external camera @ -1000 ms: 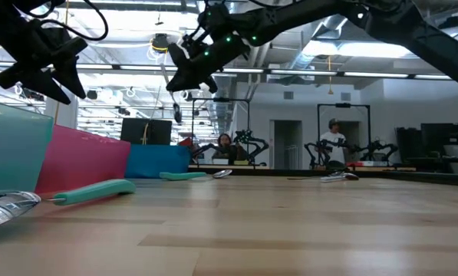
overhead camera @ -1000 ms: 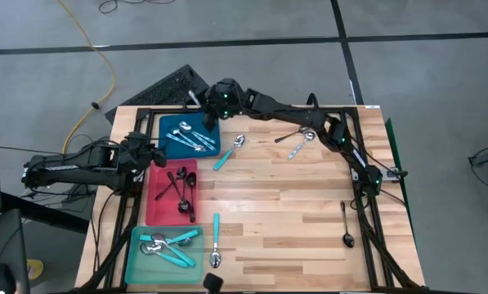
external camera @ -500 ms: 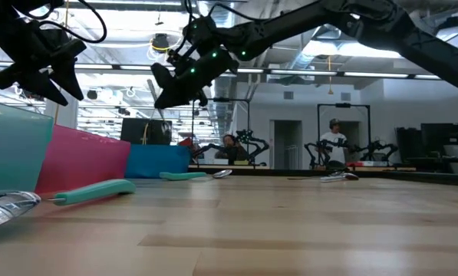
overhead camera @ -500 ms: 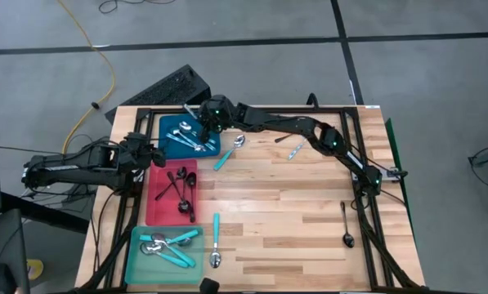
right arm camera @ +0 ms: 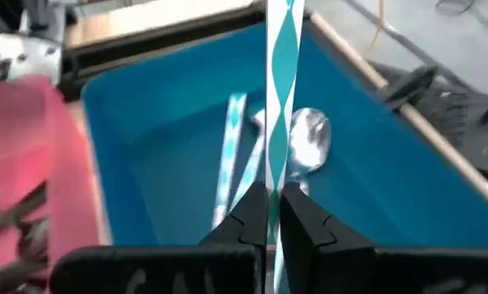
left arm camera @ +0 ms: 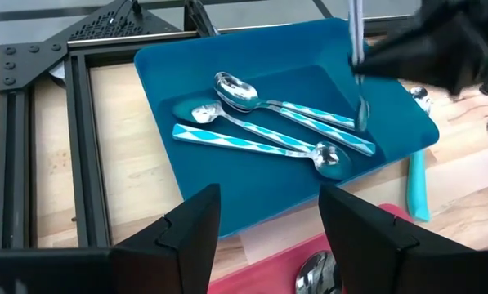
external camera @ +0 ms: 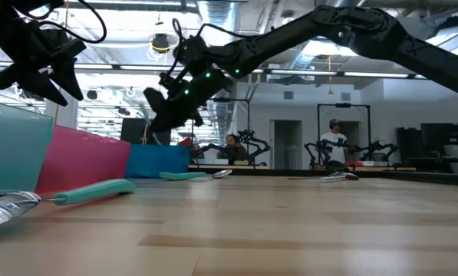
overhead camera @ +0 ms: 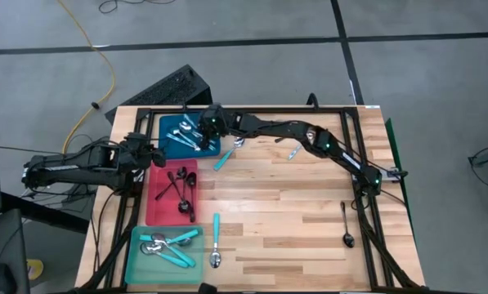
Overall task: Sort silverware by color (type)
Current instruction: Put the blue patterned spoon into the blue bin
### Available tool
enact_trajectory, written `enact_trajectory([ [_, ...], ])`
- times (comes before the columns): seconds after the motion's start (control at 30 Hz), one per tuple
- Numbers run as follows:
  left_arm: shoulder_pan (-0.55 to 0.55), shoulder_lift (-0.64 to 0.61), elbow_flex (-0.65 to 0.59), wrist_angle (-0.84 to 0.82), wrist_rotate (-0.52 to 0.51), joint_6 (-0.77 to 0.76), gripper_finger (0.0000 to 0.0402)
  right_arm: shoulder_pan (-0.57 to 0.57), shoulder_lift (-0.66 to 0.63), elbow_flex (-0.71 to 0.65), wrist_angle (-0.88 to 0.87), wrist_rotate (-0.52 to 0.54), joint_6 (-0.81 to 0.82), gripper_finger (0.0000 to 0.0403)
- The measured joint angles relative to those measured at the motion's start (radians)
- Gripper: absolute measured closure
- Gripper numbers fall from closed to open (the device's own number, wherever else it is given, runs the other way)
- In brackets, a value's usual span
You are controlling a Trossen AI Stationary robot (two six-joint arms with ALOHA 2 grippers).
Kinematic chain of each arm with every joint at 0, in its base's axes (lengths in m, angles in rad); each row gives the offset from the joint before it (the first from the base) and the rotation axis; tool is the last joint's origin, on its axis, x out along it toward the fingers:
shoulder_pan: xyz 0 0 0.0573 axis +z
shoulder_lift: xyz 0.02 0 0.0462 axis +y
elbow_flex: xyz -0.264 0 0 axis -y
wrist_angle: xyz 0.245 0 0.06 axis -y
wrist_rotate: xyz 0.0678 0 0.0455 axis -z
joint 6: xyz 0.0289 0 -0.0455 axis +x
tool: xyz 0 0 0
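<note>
Over the blue tray [overhead camera: 172, 149] at upper left, the right gripper [right arm camera: 274, 214] pinched a turquoise-patterned spoon [right arm camera: 281, 98] that rose upright from its fingertips.

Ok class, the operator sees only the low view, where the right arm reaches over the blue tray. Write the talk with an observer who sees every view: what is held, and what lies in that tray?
Operator: Are the right fingers holding anything?
Observer: Yes. The right fingers are shut on a striped spoon, silver and turquoise.
Operator: And what is below it?
Observer: The blue tray, with four striped spoons already lying in it.
</note>
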Motion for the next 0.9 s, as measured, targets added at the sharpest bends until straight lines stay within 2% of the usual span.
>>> enact_trajectory([
  [0.7, 0.000, 0.000, 0.000, 0.000, -0.015, -0.006, 0.0207, 0.002, -0.003, 0.001, -0.062, -0.006, 0.000, 0.0365],
  [0.9, 0.000, 0.000, 0.000, 0.000, -0.013, -0.013, 0.0207, 0.001, 0.032, 0.000, -0.075, -0.006, 0.029, 0.0365],
])
